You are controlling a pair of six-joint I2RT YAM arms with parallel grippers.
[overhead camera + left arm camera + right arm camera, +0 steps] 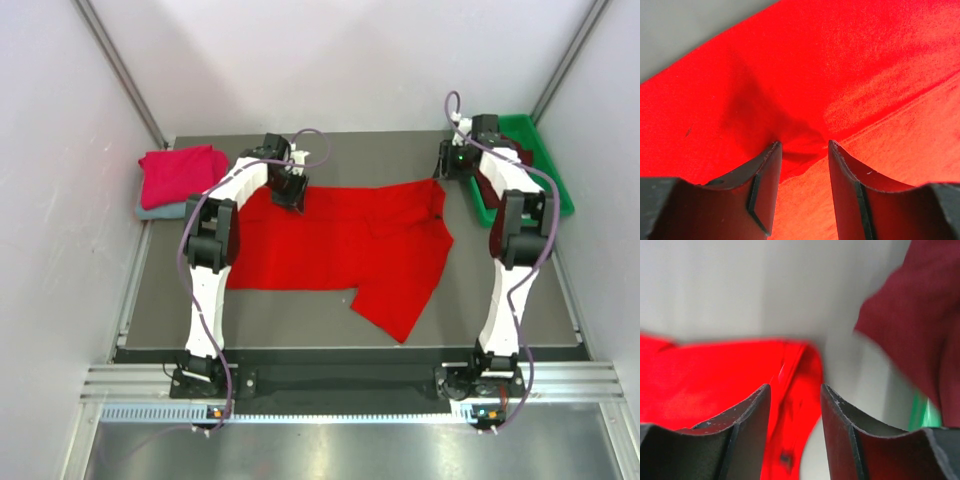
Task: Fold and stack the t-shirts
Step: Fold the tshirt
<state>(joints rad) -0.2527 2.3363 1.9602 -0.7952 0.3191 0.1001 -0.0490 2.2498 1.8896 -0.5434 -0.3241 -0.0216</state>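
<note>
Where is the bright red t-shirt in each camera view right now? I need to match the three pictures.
Top external: the bright red t-shirt lies spread across the table's middle, between the arms.
Left wrist: it fills nearly the whole picture, bunched between the left gripper fingers.
Right wrist: its edge sits lower left, behind the right gripper.
Shared landmark: the grey table shows in all three.

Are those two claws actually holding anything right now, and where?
The left tool pinches a fold of the bright red shirt near its far edge. The right tool holds nothing; its fingers stand apart above the shirt's corner.
</note>
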